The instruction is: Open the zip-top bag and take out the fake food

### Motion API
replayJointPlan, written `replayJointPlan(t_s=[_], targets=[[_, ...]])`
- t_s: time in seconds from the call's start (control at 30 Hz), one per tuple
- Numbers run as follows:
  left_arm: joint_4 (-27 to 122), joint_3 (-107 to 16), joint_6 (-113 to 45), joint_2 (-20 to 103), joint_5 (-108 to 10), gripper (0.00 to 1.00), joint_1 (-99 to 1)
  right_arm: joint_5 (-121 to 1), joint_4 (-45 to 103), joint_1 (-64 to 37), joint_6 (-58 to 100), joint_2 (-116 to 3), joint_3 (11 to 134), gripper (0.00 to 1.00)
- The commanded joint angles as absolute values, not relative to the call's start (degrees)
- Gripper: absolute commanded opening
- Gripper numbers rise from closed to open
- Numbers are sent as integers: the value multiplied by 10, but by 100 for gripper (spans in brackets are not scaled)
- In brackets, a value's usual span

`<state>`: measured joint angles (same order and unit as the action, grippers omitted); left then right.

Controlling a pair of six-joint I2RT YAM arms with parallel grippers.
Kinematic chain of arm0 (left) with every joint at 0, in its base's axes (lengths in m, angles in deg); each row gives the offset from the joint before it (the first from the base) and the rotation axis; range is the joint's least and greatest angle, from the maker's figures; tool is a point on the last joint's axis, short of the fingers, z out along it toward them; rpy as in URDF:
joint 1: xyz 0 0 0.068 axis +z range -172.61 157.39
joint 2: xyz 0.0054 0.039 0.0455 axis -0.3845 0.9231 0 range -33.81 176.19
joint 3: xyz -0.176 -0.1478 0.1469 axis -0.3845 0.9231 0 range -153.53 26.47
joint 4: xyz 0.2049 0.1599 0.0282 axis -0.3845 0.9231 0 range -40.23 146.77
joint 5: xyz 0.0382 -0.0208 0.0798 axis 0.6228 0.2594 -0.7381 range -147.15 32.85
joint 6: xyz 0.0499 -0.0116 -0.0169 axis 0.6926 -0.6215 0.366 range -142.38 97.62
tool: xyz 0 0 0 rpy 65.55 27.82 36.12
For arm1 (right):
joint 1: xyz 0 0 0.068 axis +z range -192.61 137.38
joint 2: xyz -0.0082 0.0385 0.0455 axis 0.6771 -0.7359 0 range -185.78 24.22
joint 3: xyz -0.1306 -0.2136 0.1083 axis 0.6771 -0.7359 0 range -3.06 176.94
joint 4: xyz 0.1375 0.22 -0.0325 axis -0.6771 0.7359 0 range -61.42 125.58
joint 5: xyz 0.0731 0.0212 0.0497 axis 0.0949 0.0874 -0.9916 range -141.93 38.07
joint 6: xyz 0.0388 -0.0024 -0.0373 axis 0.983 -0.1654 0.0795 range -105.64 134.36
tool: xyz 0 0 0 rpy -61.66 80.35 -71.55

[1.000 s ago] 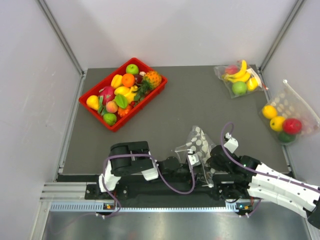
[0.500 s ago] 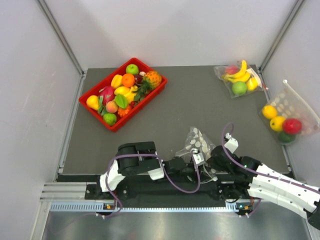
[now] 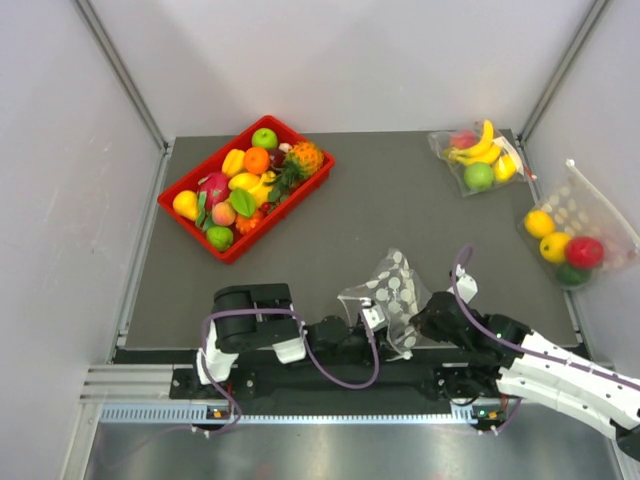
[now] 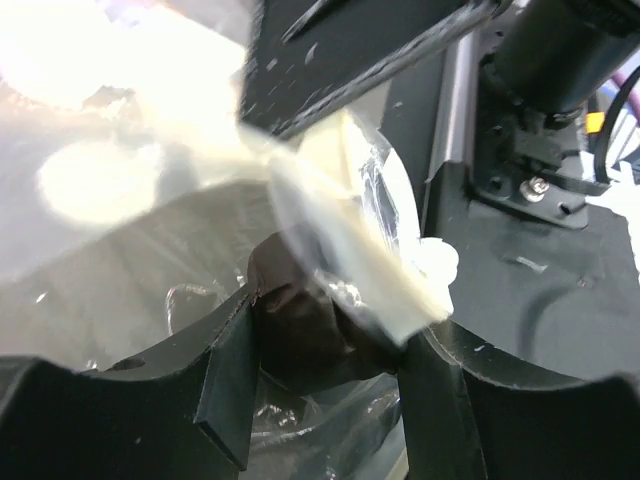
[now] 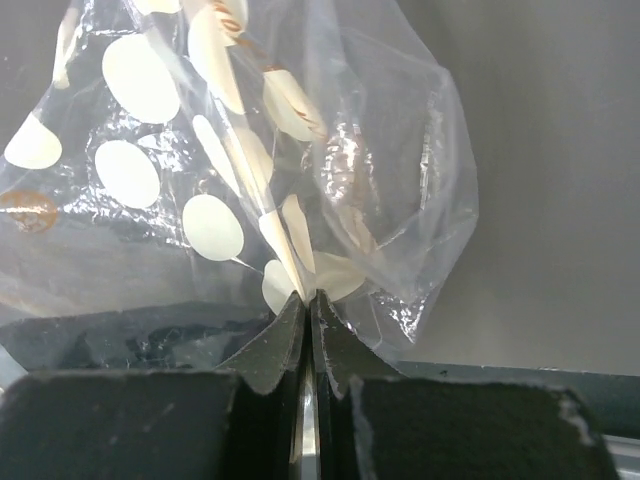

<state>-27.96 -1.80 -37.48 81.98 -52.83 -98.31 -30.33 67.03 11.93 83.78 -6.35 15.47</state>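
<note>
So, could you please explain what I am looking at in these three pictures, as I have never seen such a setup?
These are two robot arms bolted at the near edge of a table, each ending in a two-finger gripper. The wide picture comes from a fixed camera above and behind them; the two close-ups come from cameras on the wrists. On the table sit a red tray of plastic fruit, a clear bag with bananas and a bigger dotted bag of fruit. Between the arms is the zip-top bag, clear with pale dots. The right gripper is shut, pinching its plastic. The left gripper appears to be clamped on a dark, rounded piece of fake food.
</note>
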Motion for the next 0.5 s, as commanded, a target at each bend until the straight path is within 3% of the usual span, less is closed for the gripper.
replayJointPlan(t_s=[0.0, 0.07, 0.1, 0.13, 0.17, 0.23, 0.37, 0.47], targets=[[-461, 24, -370, 791, -525, 20, -987, -211, 693, 113, 812, -77, 183, 0], [-434, 22, -365, 783, -540, 20, -985, -214, 682, 112, 791, -93, 192, 3], [-421, 19, -364, 780, -544, 20, -985, -220, 679, 113, 780, -99, 197, 10], [-408, 15, -365, 779, -550, 21, -982, -226, 668, 113, 768, -105, 201, 21], [-388, 7, -371, 776, -557, 21, -981, -240, 664, 113, 740, -107, 212, 43], [-361, -4, -385, 772, -593, 20, -977, -254, 645, 117, 708, -102, 220, 63], [-281, -28, -419, 749, -633, 21, -967, -258, 624, 138, 684, -88, 227, 69], [-221, -54, -450, 725, -644, 22, -960, -272, 594, 150, 673, -80, 222, 67]])
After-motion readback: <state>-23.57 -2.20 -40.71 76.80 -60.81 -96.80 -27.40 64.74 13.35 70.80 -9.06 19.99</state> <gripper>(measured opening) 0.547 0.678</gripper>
